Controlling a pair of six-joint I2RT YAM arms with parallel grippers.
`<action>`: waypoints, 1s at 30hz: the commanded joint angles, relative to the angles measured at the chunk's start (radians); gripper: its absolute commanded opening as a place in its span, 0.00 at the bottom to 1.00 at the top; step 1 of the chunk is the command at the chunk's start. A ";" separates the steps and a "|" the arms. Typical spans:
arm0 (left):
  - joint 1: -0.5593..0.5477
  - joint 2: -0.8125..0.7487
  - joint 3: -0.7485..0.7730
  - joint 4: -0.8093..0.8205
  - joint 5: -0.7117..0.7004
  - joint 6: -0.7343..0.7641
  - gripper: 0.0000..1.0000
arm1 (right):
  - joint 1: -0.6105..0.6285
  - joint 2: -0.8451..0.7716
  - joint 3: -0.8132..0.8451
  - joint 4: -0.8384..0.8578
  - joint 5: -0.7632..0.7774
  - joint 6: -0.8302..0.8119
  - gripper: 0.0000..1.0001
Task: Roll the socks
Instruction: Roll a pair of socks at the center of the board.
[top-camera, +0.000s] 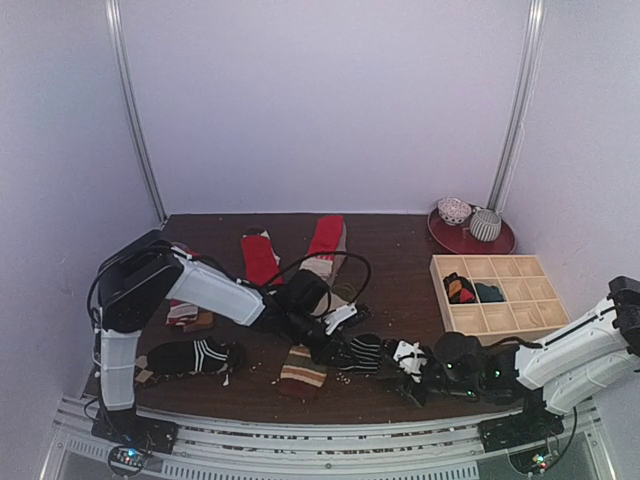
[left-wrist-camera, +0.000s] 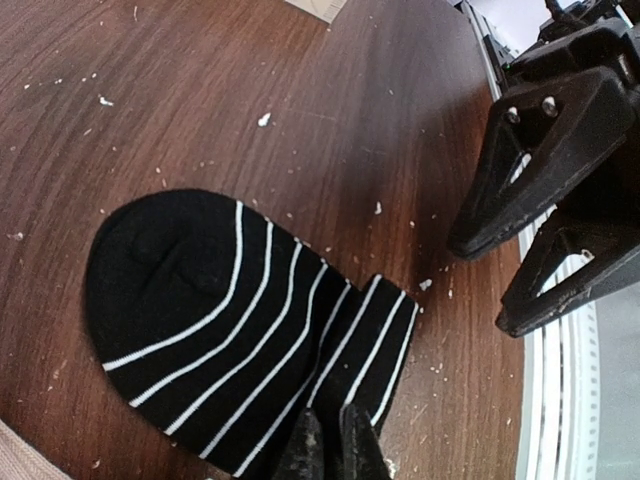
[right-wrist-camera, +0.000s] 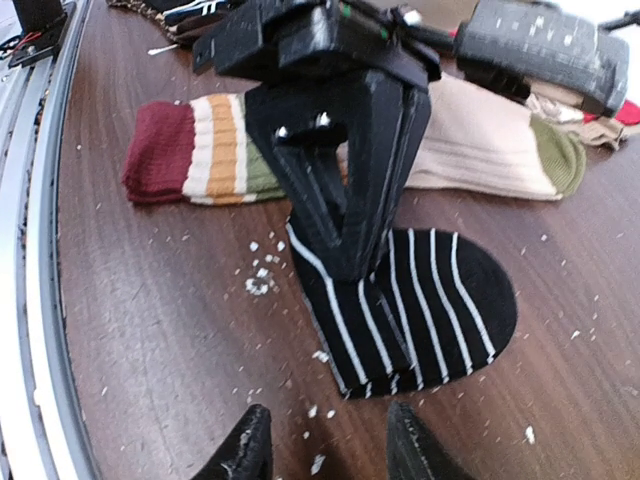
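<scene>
Where left claw (right-wrist-camera: 340, 262) pins sock (right-wrist-camera: 445, 300), crumbs (right-wrist-camera: 258, 283) around

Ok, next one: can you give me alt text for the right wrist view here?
The left gripper stands shut on the edge of a black striped sock lying on the dark wooden table. The right gripper, open and empty, hovers just short of that sock. Behind lies a beige sock with red, tan and green bands.
</scene>
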 joint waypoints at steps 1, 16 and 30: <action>-0.002 0.095 -0.034 -0.195 -0.089 0.008 0.00 | 0.005 0.038 0.041 0.101 0.069 -0.135 0.41; 0.005 0.100 -0.019 -0.217 -0.086 0.033 0.00 | -0.033 0.313 0.131 0.143 -0.025 -0.124 0.40; 0.004 -0.134 -0.120 0.061 -0.217 0.090 0.30 | -0.129 0.365 0.115 0.037 -0.177 0.224 0.06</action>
